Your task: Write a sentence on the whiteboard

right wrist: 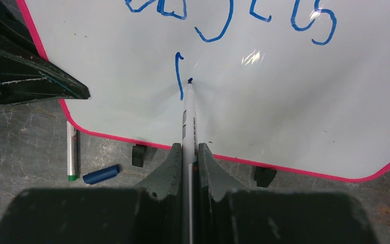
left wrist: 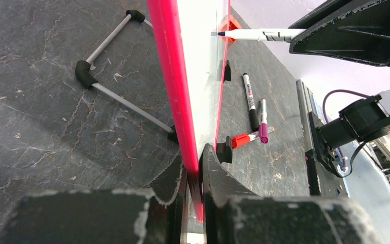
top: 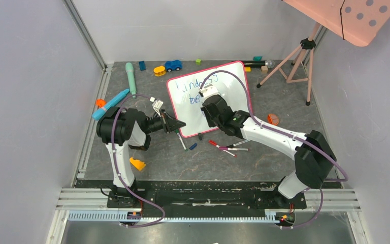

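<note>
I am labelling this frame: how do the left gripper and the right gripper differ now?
The left gripper is shut on the pink edge of the whiteboard; the right gripper is shut on a marker. The left gripper grips from the side; the right gripper faces the board, marker tip touching it. Both are closed on something.

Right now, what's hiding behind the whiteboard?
A grey wire prop stand with black corner joints sits on the table behind the whiteboard. From above, the board hides it.
</note>
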`<state>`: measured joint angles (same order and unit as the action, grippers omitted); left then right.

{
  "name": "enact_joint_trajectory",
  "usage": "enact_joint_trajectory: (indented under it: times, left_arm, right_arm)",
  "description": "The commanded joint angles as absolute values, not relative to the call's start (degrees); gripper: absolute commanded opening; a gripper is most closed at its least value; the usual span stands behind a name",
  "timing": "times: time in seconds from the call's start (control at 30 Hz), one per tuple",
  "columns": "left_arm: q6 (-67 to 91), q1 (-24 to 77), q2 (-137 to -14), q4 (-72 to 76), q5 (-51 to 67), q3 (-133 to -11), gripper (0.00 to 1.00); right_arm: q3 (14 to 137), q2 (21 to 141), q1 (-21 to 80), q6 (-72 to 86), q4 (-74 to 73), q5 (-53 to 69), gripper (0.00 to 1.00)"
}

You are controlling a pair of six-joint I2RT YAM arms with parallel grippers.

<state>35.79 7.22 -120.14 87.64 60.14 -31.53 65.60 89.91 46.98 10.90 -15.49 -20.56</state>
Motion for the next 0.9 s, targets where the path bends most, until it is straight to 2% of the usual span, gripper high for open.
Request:
enact_joint_trajectory:
  times: [0.0,0.57,0.87]
  left_arm:
    - [27.2,6.6,-122.7,89.2,52.3,-31.4,0.06]
    - [27.2,6.6,-122.7,89.2,52.4,-31.3,0.06]
    - [27.2,6.6,-122.7,89.2,52.4,-31.3,0.06]
  right_arm:
    - [67.5,90.4,46.7,10.6,-14.8,-21.6,0.00]
    - [66.9,90.6,46.6,10.5,-15.2,-18.0,0.00]
    - [66.6,90.3,46.5,11.2,-17.4,-20.8,0.00]
